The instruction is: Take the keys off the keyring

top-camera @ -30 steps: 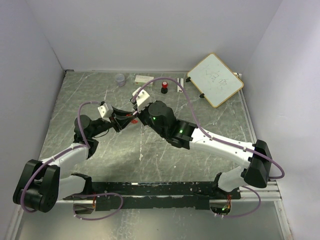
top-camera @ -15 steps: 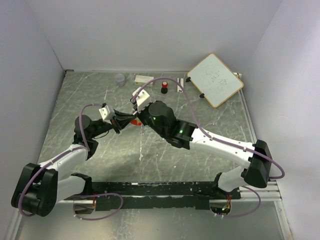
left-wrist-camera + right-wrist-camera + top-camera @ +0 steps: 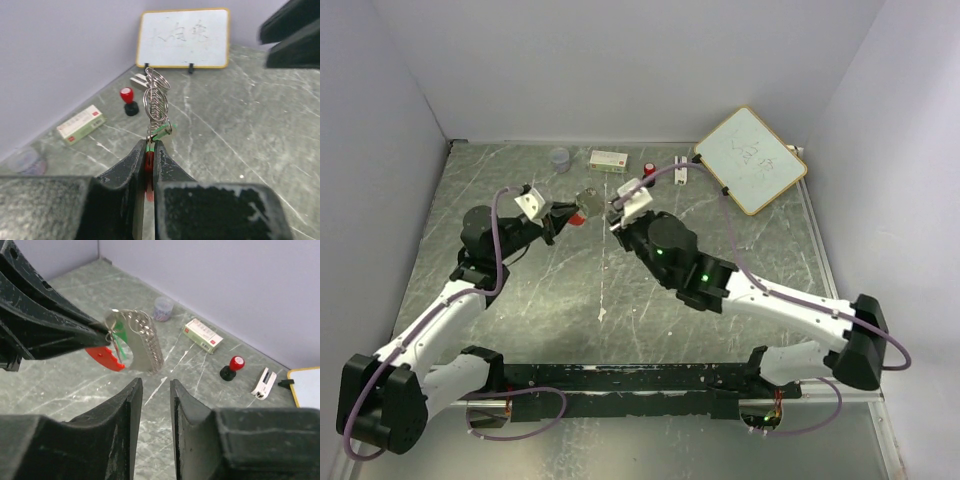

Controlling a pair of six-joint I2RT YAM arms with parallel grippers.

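Fingertips of my left claw (image 3: 150, 148) clench the red key (image 3: 149, 165), held above the tabletop (image 3: 240, 130). Just past them sits the green key (image 3: 160, 133), then the keyring (image 3: 155, 102), its long axis running straight away from me toward the whiteboard (image 3: 185, 37). My right claw (image 3: 155, 385) hangs apart from it, released, gripping nothing.

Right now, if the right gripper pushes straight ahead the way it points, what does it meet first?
Probably the grey coiled metal keyring at the left gripper tips, though depth is unclear.
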